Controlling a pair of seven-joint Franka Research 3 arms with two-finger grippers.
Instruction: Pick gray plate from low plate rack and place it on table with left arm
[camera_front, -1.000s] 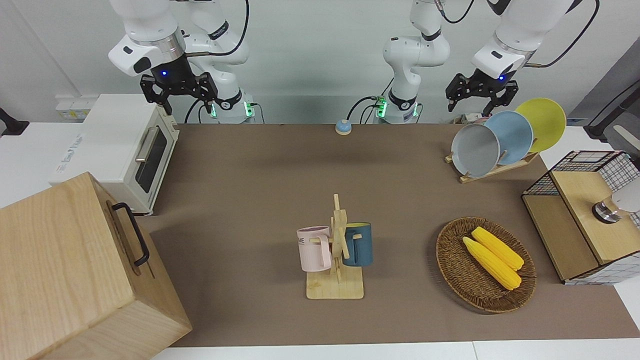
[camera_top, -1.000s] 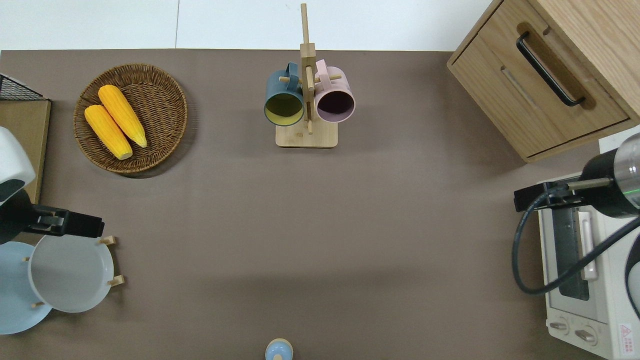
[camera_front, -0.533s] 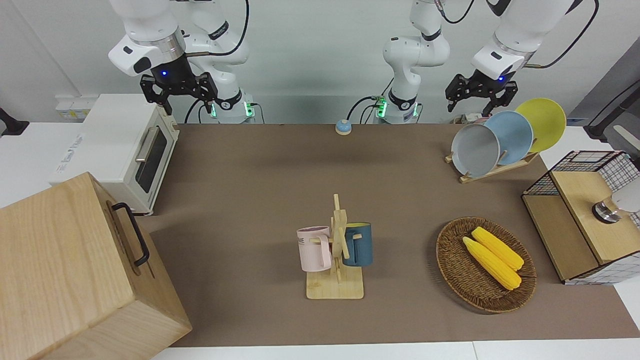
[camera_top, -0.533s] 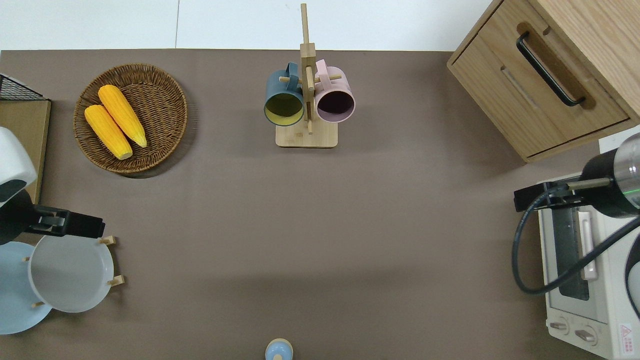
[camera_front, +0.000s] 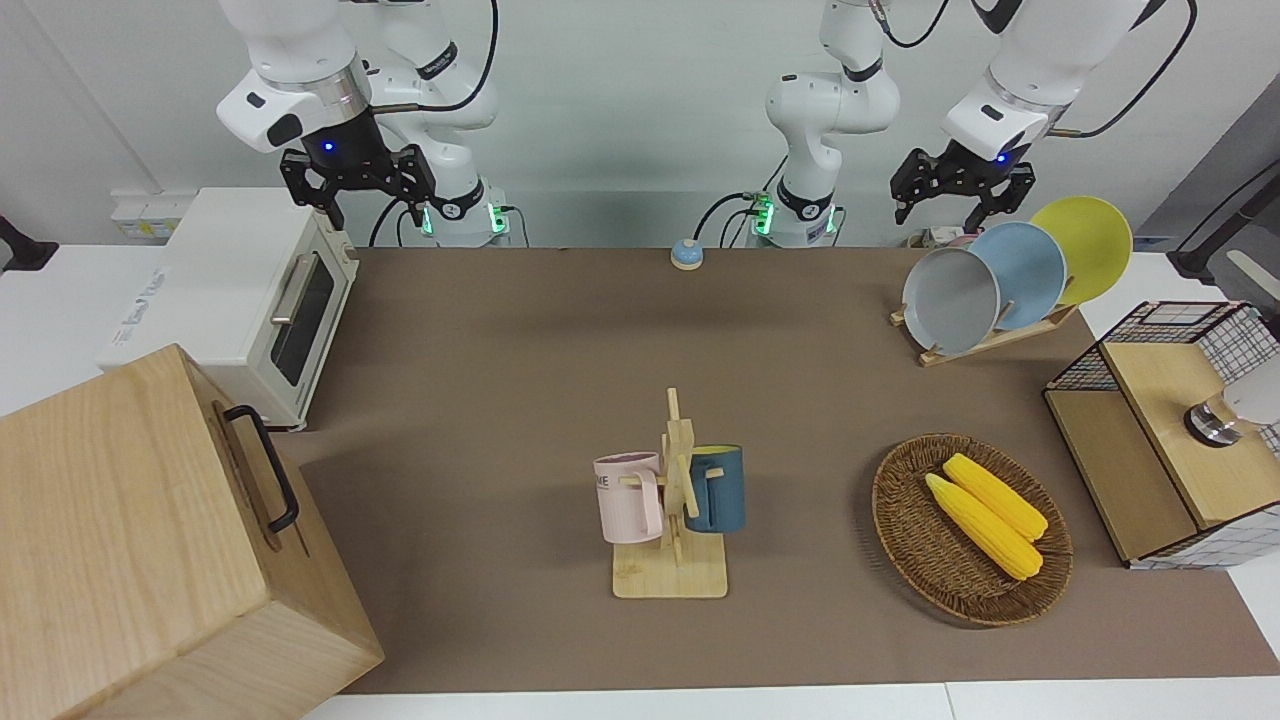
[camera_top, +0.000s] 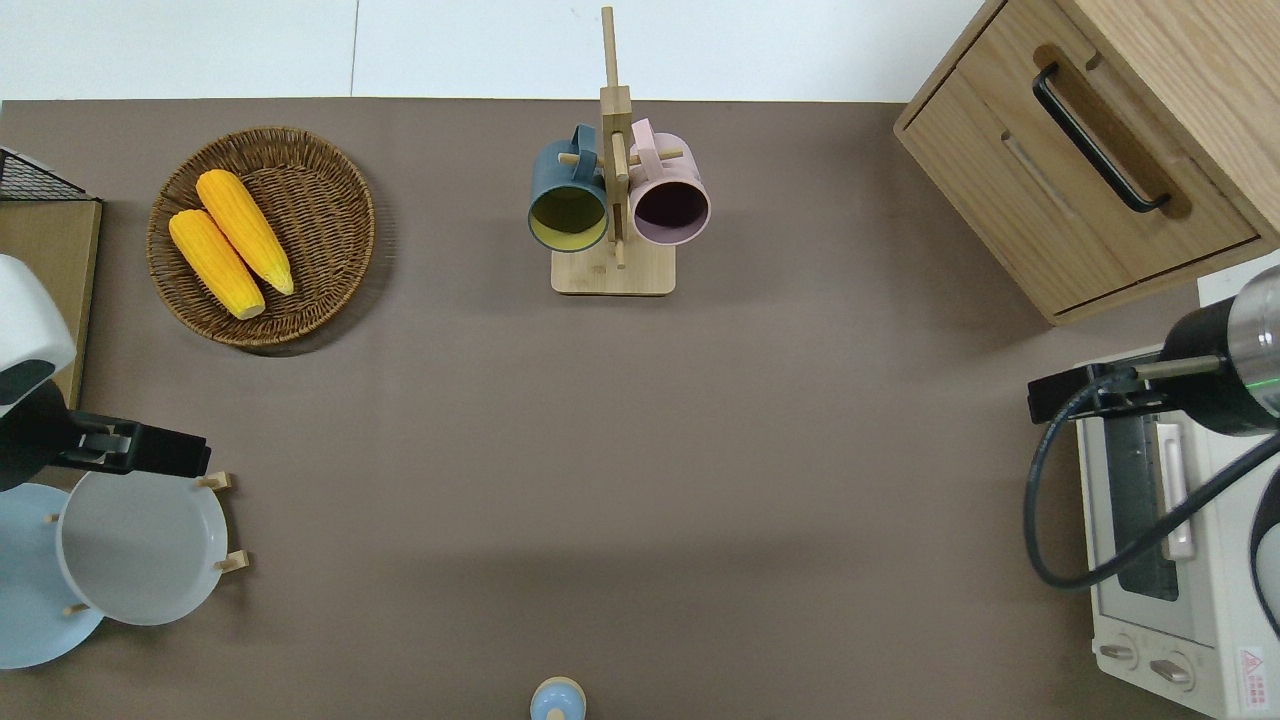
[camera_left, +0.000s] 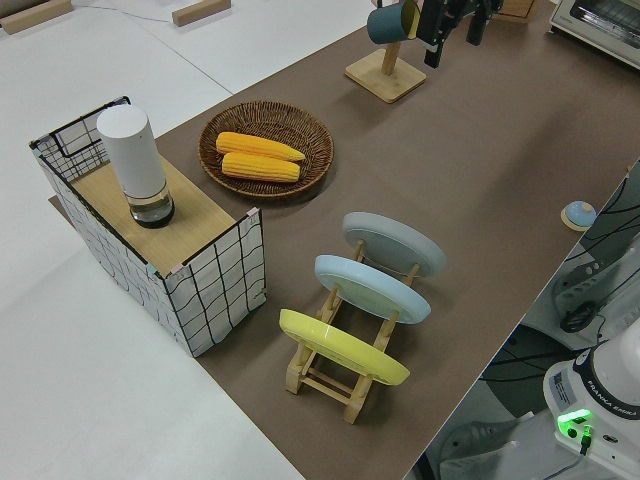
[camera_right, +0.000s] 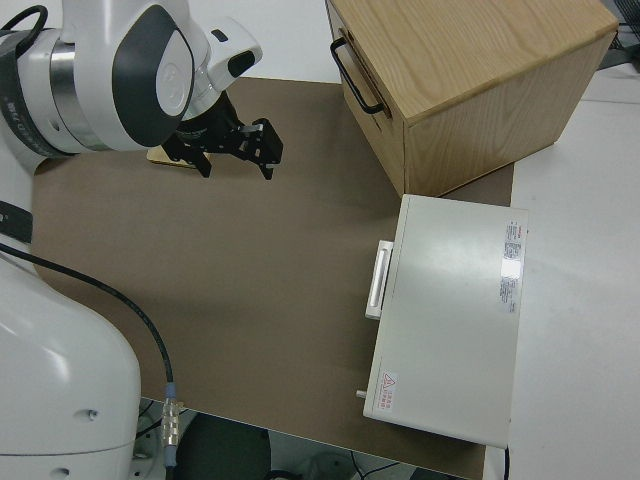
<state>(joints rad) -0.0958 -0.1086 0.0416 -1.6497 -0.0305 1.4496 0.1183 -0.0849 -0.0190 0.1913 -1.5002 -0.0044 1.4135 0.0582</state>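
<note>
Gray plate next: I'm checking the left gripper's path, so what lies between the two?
Nothing. In the front view the open left gripper hangs above the gray plate, with only air between them.

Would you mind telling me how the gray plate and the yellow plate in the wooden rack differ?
The round pale blue-gray plate is matte gray; the round yellow plate is bright yellow. The gray one sits in the low light-wood plate rack's end slot toward the table's middle, the yellow one in the opposite end slot, with a sky-blue plate between them. Both stand tilted on edge.
</note>
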